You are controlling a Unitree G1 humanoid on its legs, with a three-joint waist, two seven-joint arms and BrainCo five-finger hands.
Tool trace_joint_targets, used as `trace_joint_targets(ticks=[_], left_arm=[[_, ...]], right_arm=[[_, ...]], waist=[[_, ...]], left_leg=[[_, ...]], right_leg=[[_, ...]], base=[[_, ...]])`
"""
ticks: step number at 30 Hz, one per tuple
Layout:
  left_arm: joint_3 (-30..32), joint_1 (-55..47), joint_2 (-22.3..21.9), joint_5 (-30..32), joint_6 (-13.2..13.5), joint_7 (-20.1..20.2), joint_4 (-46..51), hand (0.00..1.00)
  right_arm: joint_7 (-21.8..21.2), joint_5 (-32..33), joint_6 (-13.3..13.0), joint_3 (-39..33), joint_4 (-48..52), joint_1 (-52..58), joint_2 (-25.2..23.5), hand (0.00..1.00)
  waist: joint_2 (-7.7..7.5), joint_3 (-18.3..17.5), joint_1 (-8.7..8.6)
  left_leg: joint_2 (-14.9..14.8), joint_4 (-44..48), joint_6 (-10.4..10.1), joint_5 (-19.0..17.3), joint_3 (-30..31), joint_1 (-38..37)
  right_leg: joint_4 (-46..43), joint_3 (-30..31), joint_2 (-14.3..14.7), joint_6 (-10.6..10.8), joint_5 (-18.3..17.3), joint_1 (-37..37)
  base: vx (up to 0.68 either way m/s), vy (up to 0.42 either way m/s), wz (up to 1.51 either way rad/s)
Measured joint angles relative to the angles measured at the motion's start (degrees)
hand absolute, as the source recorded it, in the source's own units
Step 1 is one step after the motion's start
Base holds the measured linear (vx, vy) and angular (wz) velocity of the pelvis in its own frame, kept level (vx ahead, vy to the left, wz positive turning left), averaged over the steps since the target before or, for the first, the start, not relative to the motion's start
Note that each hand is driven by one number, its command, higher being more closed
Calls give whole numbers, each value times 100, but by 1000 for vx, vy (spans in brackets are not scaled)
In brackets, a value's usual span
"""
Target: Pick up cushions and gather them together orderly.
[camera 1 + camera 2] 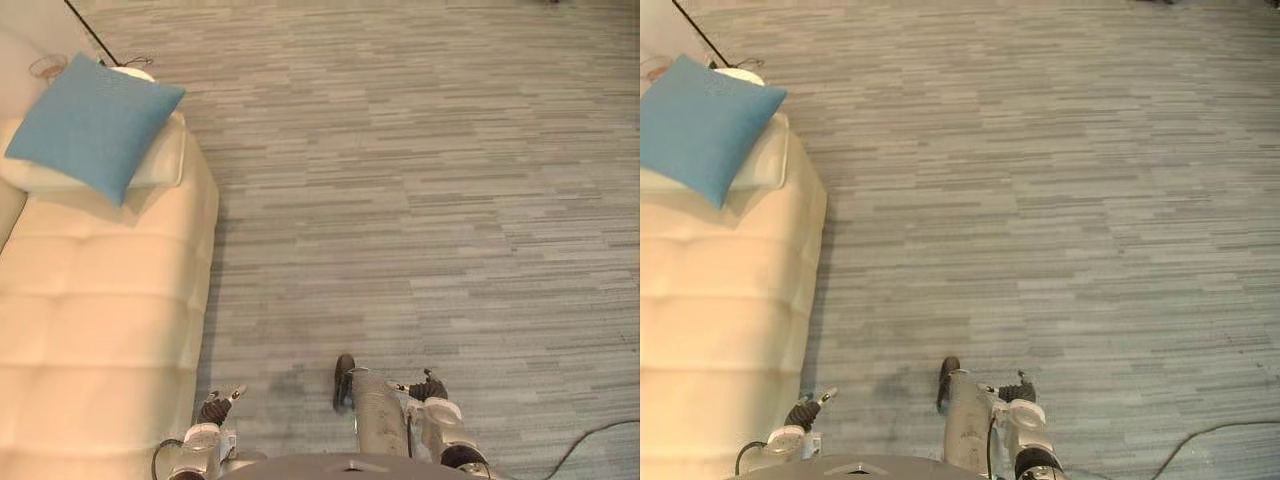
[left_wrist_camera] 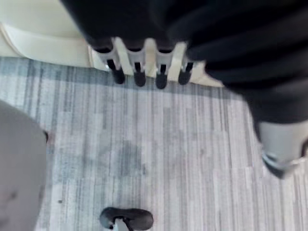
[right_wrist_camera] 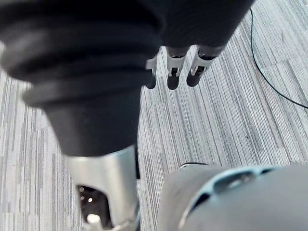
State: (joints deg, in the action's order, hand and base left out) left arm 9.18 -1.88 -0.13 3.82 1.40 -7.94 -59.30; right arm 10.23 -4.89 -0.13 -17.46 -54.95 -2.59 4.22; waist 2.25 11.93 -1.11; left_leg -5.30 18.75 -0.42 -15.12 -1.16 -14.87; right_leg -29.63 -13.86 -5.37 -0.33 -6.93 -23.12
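Left hand (image 2: 136,60) and right hand (image 3: 173,67) hang slack, empty; blue cushion (image 1: 92,122) half-covers white cushion (image 1: 162,160).

A cream tufted sofa (image 1: 100,330) runs along the left side of the room, its long edge meeting a grey striped carpet (image 1: 420,200) that covers the rest of the floor. Past the sofa's far end, a small round white object (image 1: 740,75) sits beside a thin dark line (image 1: 90,32) slanting toward the corner.
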Motion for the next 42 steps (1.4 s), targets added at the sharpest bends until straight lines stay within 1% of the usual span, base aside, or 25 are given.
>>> trace_joint_targets(ticks=[1,2,3,4,5,6,8,11,12,13,14,15,16,17,21,24,26,27,29,31,34,35,37,39,42], left_arm=[[79,19,-23,35,4,0,11,0],[196,40,-59,25,0,2,32,0],[221,44,-77,4,-4,-5,44,0],[199,45,-69,-29,0,-2,75,0],[189,51,-73,-43,3,1,162,0],[183,48,-81,-51,4,3,255,0],[164,48,-83,-128,57,3,315,0],[128,53,-97,-137,119,6,454,0],[106,57,-99,-135,148,5,487,0],[-11,37,-103,-133,155,0,483,0],[-45,35,-103,-142,158,5,478,0],[-67,60,-87,-137,157,4,469,0],[-90,77,-23,-125,156,-1,469,0],[-63,118,96,-142,159,10,466,0],[-75,146,193,-130,148,59,440,0],[-217,134,237,-132,98,65,290,0],[-305,82,337,-134,83,70,217,0],[-308,45,345,-130,82,70,217,0],[-303,-32,375,-128,62,57,172,0],[-295,-38,353,-132,41,55,146,0],[-297,-38,310,-129,25,55,126,0],[-276,-36,297,-134,26,56,124,0],[-244,-45,281,-130,24,55,111,0],[-188,3,127,-129,59,58,53,0],[-64,-3,25,-130,58,55,18,0]], right_arm=[[2,2,7,-99,1,60,17,0],[5,1,17,-100,3,109,73,0],[20,2,31,-68,4,173,122,0],[27,2,29,-62,2,196,122,0],[25,5,34,-54,-5,197,81,0],[24,14,40,37,-7,224,36,0],[17,15,38,103,-90,233,22,0],[24,15,45,39,-96,211,-83,0],[26,15,45,32,-84,272,-126,0],[30,14,41,41,-43,355,-106,0],[32,15,41,54,-41,375,-95,0],[36,16,51,111,-64,369,-109,0],[33,13,52,170,-72,348,-176,0],[33,14,49,166,-107,274,-286,0],[26,-4,36,160,-234,209,-350,0],[12,-7,44,155,-241,237,-337,0],[-16,6,31,124,-209,351,-302,0],[-16,13,27,128,-199,353,-270,0],[-22,7,-4,190,-200,336,-206,0],[-25,13,-23,167,-168,299,-201,0],[-22,14,-21,153,-158,213,-158,0],[-18,14,-7,145,-178,226,-152,0],[-15,-3,3,140,-183,261,-147,0],[-17,-13,-5,23,-164,232,-51,0],[-24,-16,6,30,-178,280,71,0]], waist=[[72,15,-32],[157,6,-30],[243,-13,62],[275,-14,108],[283,10,132],[224,39,165],[214,-10,300],[173,15,369],[136,34,386],[204,-8,405],[209,-21,430],[129,-76,471],[8,-125,446],[-176,-136,429],[-388,-271,580],[-400,-275,493],[-413,-265,412],[-410,-265,389],[-330,-243,284],[-310,-232,273],[-245,-177,226],[-320,-148,231],[-343,-142,204],[-155,-118,234],[-43,-170,230]], left_leg=[[-158,1004,-231,165,166,472],[-318,2027,-511,601,239,942],[-570,2954,-642,1202,126,1359],[-770,3554,-560,1166,-114,1633],[-975,4079,-340,873,-483,1958],[-998,4231,-322,541,-823,2321],[-890,3624,-273,77,-1330,2735],[-540,1994,-256,-58,-1556,3131],[-335,1076,-282,190,-1569,3190],[-123,-409,-350,981,-1377,3166],[-119,-454,-359,1305,-1328,3170],[39,-438,101,1656,-1318,3102],[136,-387,93,1537,-1342,3143],[225,-179,238,1386,-1334,3219],[281,414,443,738,-1495,3123],[450,156,460,338,-1500,2559],[660,-158,480,223,-1397,1980],[685,-235,480,199,-1397,1810],[690,-536,499,156,-1251,1223],[594,-657,486,149,-1030,1005],[303,-815,272,44,-637,740],[204,-898,18,-106,-325,535],[171,-915,-106,-197,-118,414],[-3,-865,-161,-173,231,356],[-110,-842,-228,-34,669,339]], right_leg=[[122,-200,50,-7,-77,252],[257,-337,141,-49,-158,498],[440,-404,248,-159,-276,794],[536,-410,330,-212,-333,1004],[688,-408,370,-256,-426,1328],[986,-399,361,-214,-487,1765],[1312,-322,244,-110,-397,2185],[1644,-269,-48,102,-423,2659],[1786,-268,-197,241,-492,2878],[2036,-269,-247,463,-605,3169],[2081,-249,-224,523,-672,3234],[2251,-128,-319,526,-724,3430],[2348,-21,-377,416,-642,3481],[2457,148,-448,475,-329,3514],[2042,588,-642,784,95,3499],[-349,909,-920,1072,314,2576],[-2037,842,-1014,897,-148,1877],[-2248,808,-1007,830,-309,1770],[-2207,328,-749,572,-841,1346],[-1619,159,-487,426,-1025,969],[-55,216,-96,399,-706,630],[1256,360,-99,442,184,670],[1393,331,-122,499,842,846],[772,39,-79,319,217,871],[389,-319,-168,315,-276,977]], base=[[334,-149,50],[428,-155,48],[450,-95,23],[547,-83,9],[549,-50,10],[527,-16,1],[389,41,-24],[462,142,-14],[467,226,6],[457,252,4],[576,324,-6],[399,218,-1],[520,249,7],[400,179,16],[416,193,-8],[386,192,-5],[311,108,18],[316,64,21],[343,-16,43],[320,-102,57],[344,-217,76],[345,-283,85],[326,-295,77],[350,-306,69],[322,-241,65]])
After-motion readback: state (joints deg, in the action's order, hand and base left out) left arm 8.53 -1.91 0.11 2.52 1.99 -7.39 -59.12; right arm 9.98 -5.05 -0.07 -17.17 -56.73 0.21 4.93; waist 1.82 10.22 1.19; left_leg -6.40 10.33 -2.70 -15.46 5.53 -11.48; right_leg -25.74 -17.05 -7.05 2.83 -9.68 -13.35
